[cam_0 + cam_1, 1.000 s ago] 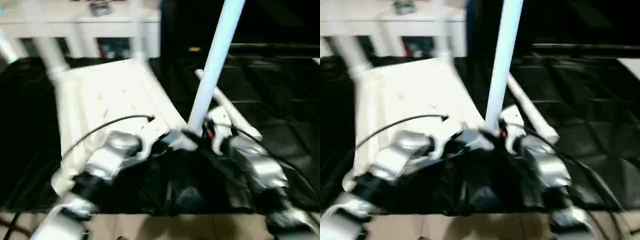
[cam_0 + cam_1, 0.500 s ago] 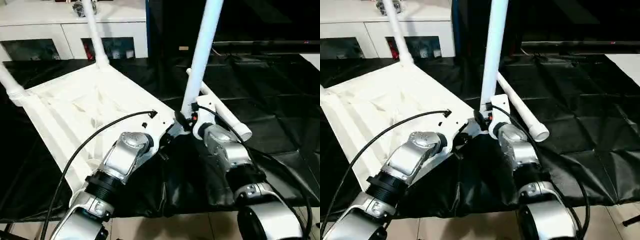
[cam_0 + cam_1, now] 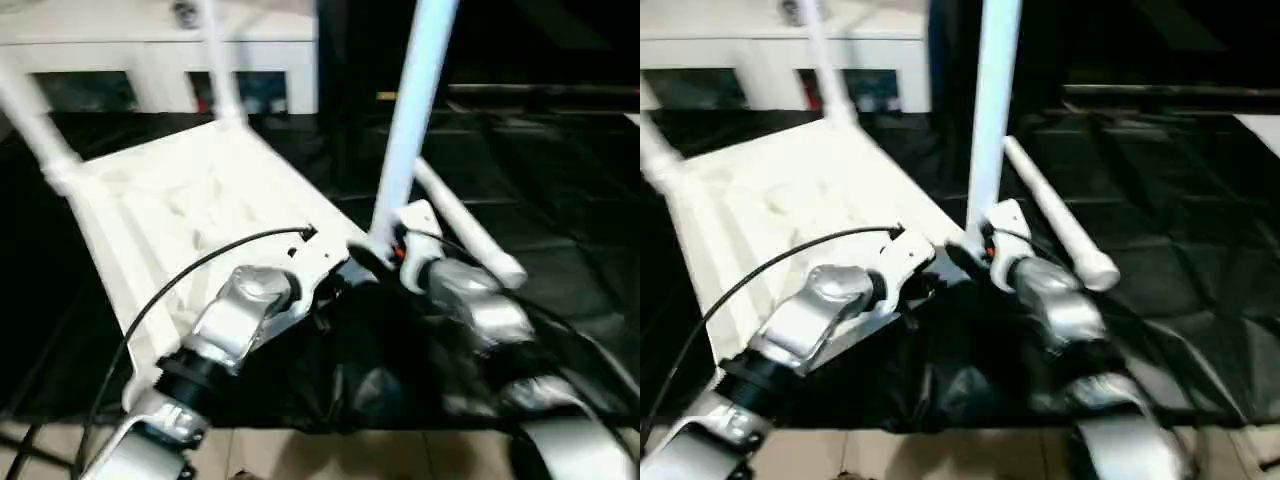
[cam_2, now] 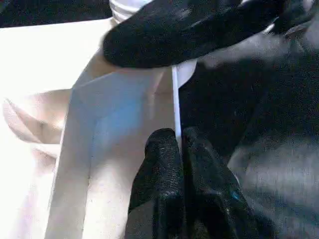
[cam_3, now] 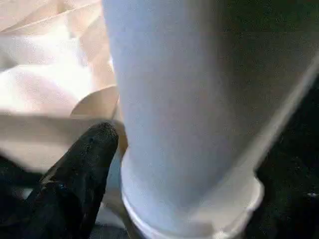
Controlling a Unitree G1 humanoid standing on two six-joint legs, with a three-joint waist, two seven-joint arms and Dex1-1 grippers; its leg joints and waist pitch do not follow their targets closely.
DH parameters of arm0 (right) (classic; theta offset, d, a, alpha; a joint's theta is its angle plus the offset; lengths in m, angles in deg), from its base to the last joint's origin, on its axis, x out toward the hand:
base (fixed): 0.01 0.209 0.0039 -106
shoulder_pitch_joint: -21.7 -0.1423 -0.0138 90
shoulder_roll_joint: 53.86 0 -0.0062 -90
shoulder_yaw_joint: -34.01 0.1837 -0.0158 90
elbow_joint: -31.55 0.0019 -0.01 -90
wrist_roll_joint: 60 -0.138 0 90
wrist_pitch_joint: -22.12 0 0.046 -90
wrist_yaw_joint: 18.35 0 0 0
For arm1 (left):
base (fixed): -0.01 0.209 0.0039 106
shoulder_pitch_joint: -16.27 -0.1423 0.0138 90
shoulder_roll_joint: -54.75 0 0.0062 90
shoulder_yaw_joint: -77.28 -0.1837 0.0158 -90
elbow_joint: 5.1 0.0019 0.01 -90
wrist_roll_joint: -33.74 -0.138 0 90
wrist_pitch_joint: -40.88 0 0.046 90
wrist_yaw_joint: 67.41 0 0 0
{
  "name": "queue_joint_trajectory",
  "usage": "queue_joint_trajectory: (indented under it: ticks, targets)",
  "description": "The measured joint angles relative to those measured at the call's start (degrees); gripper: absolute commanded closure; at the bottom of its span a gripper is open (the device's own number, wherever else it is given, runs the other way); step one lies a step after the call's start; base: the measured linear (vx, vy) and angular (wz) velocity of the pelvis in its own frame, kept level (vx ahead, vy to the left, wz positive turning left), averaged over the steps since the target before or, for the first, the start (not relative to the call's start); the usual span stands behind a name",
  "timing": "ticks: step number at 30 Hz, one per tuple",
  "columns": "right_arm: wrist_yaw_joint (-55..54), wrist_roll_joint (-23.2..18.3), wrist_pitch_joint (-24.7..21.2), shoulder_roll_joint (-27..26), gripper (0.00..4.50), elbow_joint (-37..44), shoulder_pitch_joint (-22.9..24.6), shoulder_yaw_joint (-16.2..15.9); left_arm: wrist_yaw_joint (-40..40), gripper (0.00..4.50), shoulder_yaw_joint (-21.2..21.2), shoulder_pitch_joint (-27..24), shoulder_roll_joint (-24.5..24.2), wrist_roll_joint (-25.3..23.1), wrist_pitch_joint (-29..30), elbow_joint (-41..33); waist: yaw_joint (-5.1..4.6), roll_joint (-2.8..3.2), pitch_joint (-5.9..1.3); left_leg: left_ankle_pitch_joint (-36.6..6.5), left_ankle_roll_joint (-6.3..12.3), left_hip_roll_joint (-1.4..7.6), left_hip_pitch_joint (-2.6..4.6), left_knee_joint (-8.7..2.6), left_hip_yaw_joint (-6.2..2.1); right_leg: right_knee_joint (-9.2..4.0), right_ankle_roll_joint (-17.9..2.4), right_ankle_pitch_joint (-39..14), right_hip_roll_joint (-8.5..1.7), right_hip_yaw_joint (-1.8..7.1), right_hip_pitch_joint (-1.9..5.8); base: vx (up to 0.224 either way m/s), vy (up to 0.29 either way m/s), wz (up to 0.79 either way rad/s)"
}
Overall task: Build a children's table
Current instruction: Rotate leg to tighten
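Lying ribs-up on the black table (image 3: 560, 200), the white tabletop (image 3: 190, 210) has three legs standing in its corners. Left pincer (image 4: 178, 149) is clamped on the tabletop's near edge. Right pincer (image 5: 107, 149) stands spread around the near-right leg (image 3: 410, 120). A fourth leg (image 3: 1055, 215) lies to the right.

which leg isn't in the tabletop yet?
The leg lying flat on the black cover, just right of the right end effector. The other three stand upright in corner sockets of the tabletop.
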Motion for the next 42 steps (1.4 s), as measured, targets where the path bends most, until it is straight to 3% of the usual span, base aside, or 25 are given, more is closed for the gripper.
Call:
queue_joint_trajectory:
  ticks: [3,9,12,24,32,35,38,42]
  targets:
    - [6.4,-0.7,-1.6,4.5,0.60,6.0,3.0,-1.7,-3.4,4.50,-0.3,-0.3,-2.0,0.3,-2.0,0.0,0.72,0.01,0.01,0.0,0.03,-0.02,-0.04,0.01,0.02,-0.04,0.0,0.0,-0.04,0.02,0.00,0.000,0.000,0.00]
    - [15.0,-0.7,-5.1,10.4,0.60,14.0,6.3,-4.6,-10.3,4.50,-0.8,-0.9,-6.3,2.1,-5.4,-0.1,1.04,0.05,0.03,0.0,0.02,0.00,-0.02,0.00,0.00,-0.01,0.0,0.0,-0.03,0.01,0.01,0.000,0.000,0.00]
    - [16.2,-0.7,-5.9,10.6,0.60,14.9,6.3,-5.1,-12.2,4.50,-1.1,-1.0,-7.3,2.1,-6.3,-0.4,1.03,0.05,0.03,0.0,0.02,0.00,-0.03,0.00,0.00,0.01,0.0,0.0,-0.04,0.01,0.01,0.000,0.000,0.00]
    - [17.5,-0.7,-8.4,10.7,1.67,17.8,6.6,-6.2,-16.4,4.50,-2.6,-1.1,-9.0,2.5,-8.4,-0.8,0.95,0.05,0.03,0.0,0.02,0.00,-0.03,0.01,-0.01,0.01,0.0,0.0,-0.06,0.03,0.02,0.000,0.000,0.00]
    - [17.3,-0.7,-8.7,10.6,1.77,18.5,7.1,-6.2,-16.6,4.50,-2.7,-1.1,-9.1,2.5,-8.5,-0.8,0.99,0.05,0.03,0.0,0.02,0.00,-0.02,0.01,-0.01,0.02,0.0,0.0,-0.05,0.03,0.02,0.000,0.000,0.00]
    - [15.1,-0.7,-8.8,9.2,1.78,18.3,7.6,-5.1,-14.5,4.50,-2.2,-1.1,-7.7,2.4,-8.1,0.1,0.98,0.06,0.02,0.0,0.01,-0.01,-0.01,0.01,0.00,0.02,0.0,0.0,-0.06,0.04,0.04,0.000,0.000,0.00]
    - [6.5,0.2,-8.0,4.7,1.78,14.5,7.1,-2.0,-7.3,4.50,-0.4,0.4,-2.9,1.7,-6.5,4.0,0.66,0.04,0.01,0.0,0.00,-0.02,0.18,0.07,0.02,0.07,-0.1,0.1,-0.07,0.13,0.12,0.000,0.000,0.00]
    - [-7.1,1.7,-6.5,-1.9,1.78,7.3,3.2,1.2,1.9,4.50,2.0,2.6,2.6,1.4,-2.9,7.9,-0.89,0.05,0.02,0.0,-0.01,-0.04,0.30,0.00,0.00,0.08,0.0,0.3,-0.06,0.20,0.09,0.000,0.000,0.00]
